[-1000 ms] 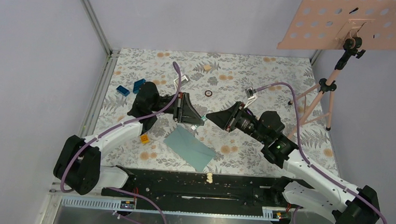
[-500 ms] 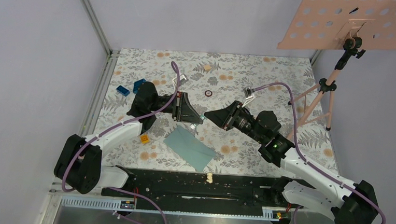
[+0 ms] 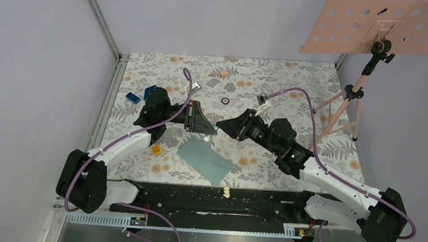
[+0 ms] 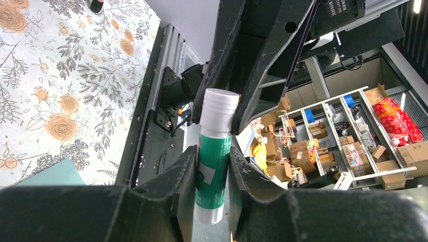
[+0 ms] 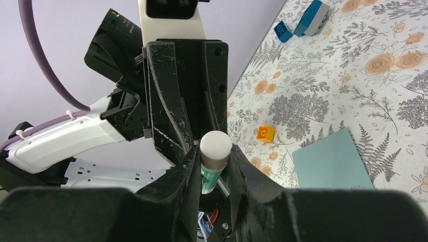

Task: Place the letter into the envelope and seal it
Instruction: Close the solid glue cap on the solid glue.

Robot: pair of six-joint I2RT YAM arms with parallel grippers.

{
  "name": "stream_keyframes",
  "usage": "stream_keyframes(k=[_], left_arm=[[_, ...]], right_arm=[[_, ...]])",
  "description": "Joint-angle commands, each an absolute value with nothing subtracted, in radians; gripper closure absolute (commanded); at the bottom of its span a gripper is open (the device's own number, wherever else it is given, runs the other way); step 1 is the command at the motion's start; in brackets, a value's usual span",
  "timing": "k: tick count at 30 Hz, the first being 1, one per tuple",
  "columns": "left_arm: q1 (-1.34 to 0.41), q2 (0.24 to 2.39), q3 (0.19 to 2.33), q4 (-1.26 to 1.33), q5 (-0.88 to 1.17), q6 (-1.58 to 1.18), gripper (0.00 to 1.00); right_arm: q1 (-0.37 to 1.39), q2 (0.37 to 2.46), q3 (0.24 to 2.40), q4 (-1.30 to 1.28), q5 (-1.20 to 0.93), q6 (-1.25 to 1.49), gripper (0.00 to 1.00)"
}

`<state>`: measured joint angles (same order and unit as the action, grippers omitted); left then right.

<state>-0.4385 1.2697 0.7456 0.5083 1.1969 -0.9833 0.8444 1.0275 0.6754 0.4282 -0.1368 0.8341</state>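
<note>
Stage, as I read it: insertion done, prepping to seal. The tan letter isn't visible anywhere, so it's prob. already inside the flat teal grey-green paper envelope [image 3: 205, 158], but I can't confirm. Left to do: uncap the glue, glue the flap, press it shut.

The envelope lies flat on the floral table cover [image 3: 292, 92], just beyond the long black base rail [image 3: 196, 195], approx. at the rail's middle. Its long axis is diagonal, far-left to near-right, w/ the near-right corner pointing at the rail. No triangle shows, so flap open or folded: can't tell.

The green-and-white cylindrical glue stick [image 4: 212, 186] is held in the air farther beyond the rail, over the envelope's far end. L gripper [image 4: 214, 156] is clamped on the green body. R gripper [image 5: 214, 161] is clamped on the other end, w/ the ridged white cap. The stick's axis runs diagonally between the two grippers, near-left to far-right, cap twd the R arm.
</note>
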Motion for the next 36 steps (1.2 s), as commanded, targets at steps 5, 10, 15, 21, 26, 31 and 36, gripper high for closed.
stream_keyframes(k=[5, 10, 15, 21, 26, 31, 36], left_arm=[[-0.438, 1.258, 0.837, 0.611, 0.923, -0.982, 1.0], [-0.431, 1.249, 0.823, 0.628, 0.937, -0.988, 1.0], [-0.423, 1.246, 0.809, 0.644, 0.949, -0.998, 1.0], [-0.411, 1.245, 0.799, 0.67, 0.952, -1.012, 1.0], [-0.405, 1.251, 0.798, 0.693, 0.96, -1.028, 1.0], [-0.401, 1.247, 0.786, 0.709, 0.969, -1.038, 1.0], [-0.399, 1.244, 0.78, 0.722, 0.981, -1.048, 1.0]], right_arm=[[0.971, 1.132, 0.648, 0.412, -0.479, 0.865, 0.93], [0.971, 1.126, 0.641, 0.422, -0.464, 0.867, 0.92], [0.971, 1.085, 0.636, 0.425, -0.393, 0.863, 0.92], [0.969, 1.063, 0.663, 0.347, -0.391, 0.828, 0.85], [0.969, 1.058, 0.668, 0.326, -0.378, 0.824, 0.57], [0.967, 1.016, 0.682, 0.293, -0.313, 0.797, 0.48], [0.96, 0.999, 0.719, 0.266, -0.303, 0.778, 0.43]])
